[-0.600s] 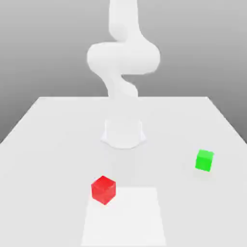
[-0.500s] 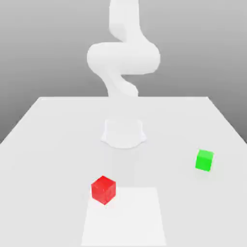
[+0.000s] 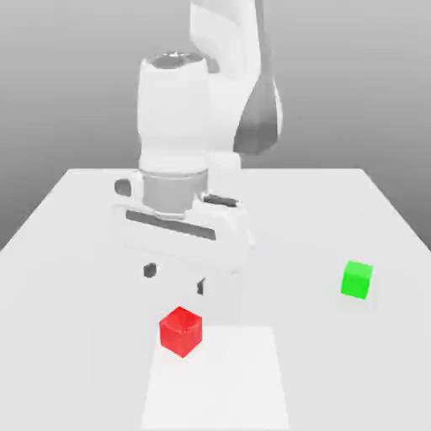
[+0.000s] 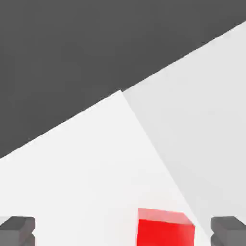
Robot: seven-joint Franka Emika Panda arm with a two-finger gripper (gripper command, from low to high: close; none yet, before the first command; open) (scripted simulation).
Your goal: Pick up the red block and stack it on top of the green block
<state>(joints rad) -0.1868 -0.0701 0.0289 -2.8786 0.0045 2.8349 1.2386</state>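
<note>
The red block [image 3: 180, 330] is a small glossy cube on the white table [image 3: 76, 252], near the front and towards the exterior view's left. My gripper [image 3: 175, 279] hangs just above and slightly behind it, open, with its two dark fingertips [image 3: 150, 270] spread wide and nothing held. In the hand view the red block [image 4: 165, 228] lies between the two fingers [image 4: 229, 230], closer to one of them, and my gripper [image 4: 123, 231] touches nothing. The green block [image 3: 357, 279] sits apart on the exterior view's right, untouched.
A lighter square patch [image 3: 215, 379] marks the table's front, with the red block at its corner. The arm's white body [image 3: 172, 126] rises behind the gripper. The hand view shows the table's edge [image 4: 120, 91] against a dark background.
The arm has swung forward and down from its upright pose at the back, bringing the open gripper over the red block. Neither block has moved.
</note>
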